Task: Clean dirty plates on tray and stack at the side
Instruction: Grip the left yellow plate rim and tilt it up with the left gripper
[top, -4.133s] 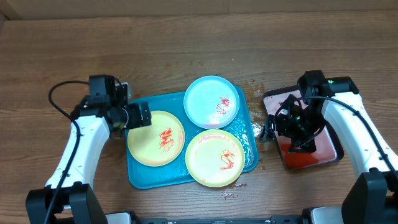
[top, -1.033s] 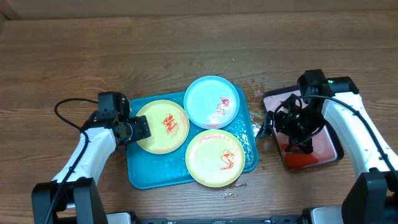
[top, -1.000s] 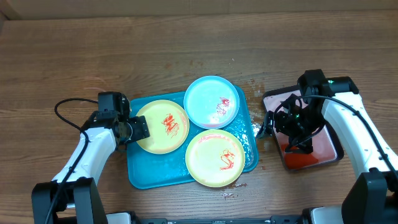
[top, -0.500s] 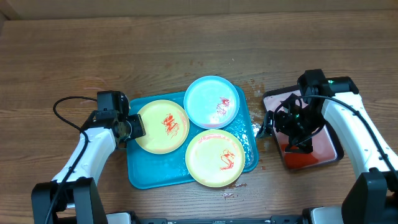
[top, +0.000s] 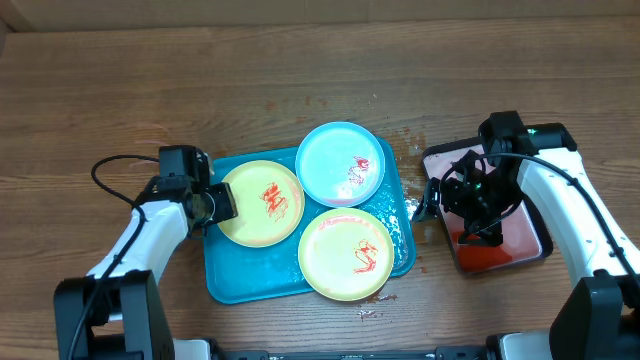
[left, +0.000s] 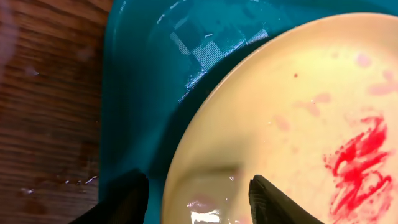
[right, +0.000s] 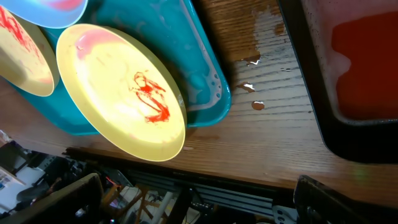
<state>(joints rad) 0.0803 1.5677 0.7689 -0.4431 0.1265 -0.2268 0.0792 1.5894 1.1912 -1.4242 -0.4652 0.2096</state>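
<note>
The turquoise tray (top: 228, 282) holds three sauce-smeared plates. One pale yellow plate (top: 262, 202) lies at the left, a light blue plate (top: 340, 163) at the back, and a second yellow plate (top: 345, 254) at the front. My left gripper (top: 214, 204) is open at the left plate's left edge. In the left wrist view its jaws (left: 198, 202) straddle the plate's rim (left: 280, 124), with one finger over the tray (left: 137, 93). My right gripper (top: 455, 210) is open and empty over the black tray's left side. Its view shows the front yellow plate (right: 118, 87).
A black-rimmed tray (top: 540, 250) with red liquid inside (right: 367, 62) stands at the right. Water drops and sauce specks lie on the wood between the trays (right: 252, 93) and in front of the turquoise tray (top: 368, 313). The table's front edge is close (right: 249, 174).
Since four seconds ago the left yellow plate has slid back and right, toward the blue plate, with my left gripper at its edge. In the last second almost nothing moved. The right arm is still.
</note>
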